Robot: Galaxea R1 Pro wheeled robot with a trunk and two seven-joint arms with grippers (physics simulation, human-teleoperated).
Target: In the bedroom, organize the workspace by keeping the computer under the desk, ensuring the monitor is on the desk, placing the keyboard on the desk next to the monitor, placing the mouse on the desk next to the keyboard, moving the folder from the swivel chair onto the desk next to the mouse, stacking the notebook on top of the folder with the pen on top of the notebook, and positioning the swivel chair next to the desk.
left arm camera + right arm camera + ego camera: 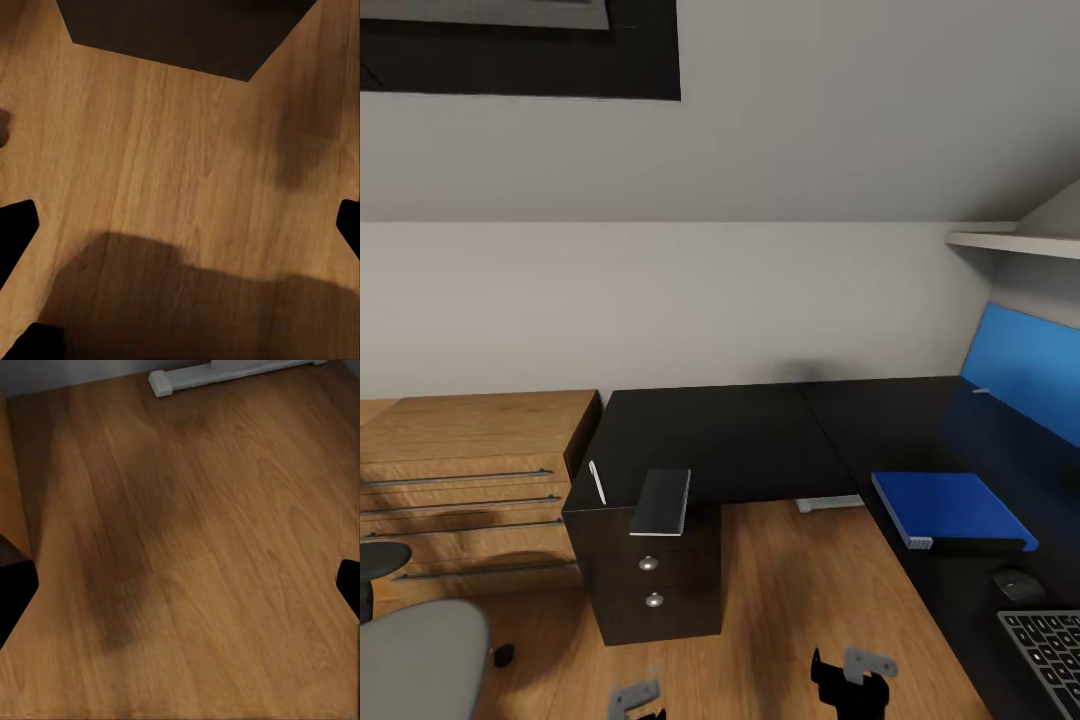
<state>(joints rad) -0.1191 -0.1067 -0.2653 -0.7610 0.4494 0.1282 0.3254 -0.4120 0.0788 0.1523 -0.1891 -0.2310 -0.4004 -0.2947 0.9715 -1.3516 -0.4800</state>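
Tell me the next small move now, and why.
Probably reach the left tool toward the notebook at the desk's pedestal corner. The folder already lies on the desk beside the mouse and keyboard, with nothing on it, while the notebook and pen sit far from it. Both tools hang low over the floor, holding nothing.

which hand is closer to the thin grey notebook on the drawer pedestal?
Left. The left hand sits low, almost straight below the thin grey notebook; the right hand is further off to the right.
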